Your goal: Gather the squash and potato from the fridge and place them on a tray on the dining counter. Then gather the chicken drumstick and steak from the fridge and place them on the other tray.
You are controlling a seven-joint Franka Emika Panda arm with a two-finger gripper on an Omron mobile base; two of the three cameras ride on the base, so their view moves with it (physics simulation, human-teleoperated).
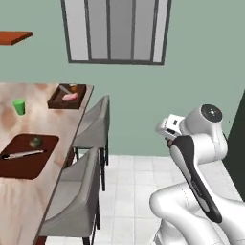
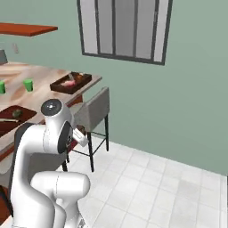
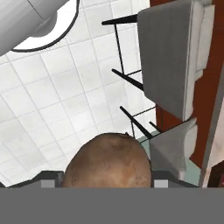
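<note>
Hand view shows the brown potato [image 3: 108,161] big and close at the bottom middle of the frame. It sits between the gripper [image 3: 103,183] tips, which are clamped on its sides. White floor tiles [image 3: 52,100] lie behind it. Two grey stools [image 3: 168,57] stand at the right.

Left base view shows the white arm low at the right, with the gripper [image 1: 168,139] near the middle right. The worktop [image 1: 28,119] is at the left. One dark tray [image 1: 28,155] at the middle left has the green squash [image 1: 35,141] on it and a long thin thing I cannot name. The other tray [image 1: 67,96] sits higher up with something pink in it. A green cup [image 1: 19,106] stands nearby.

Right base view shows two green cups [image 2: 28,84] at the left.
</note>
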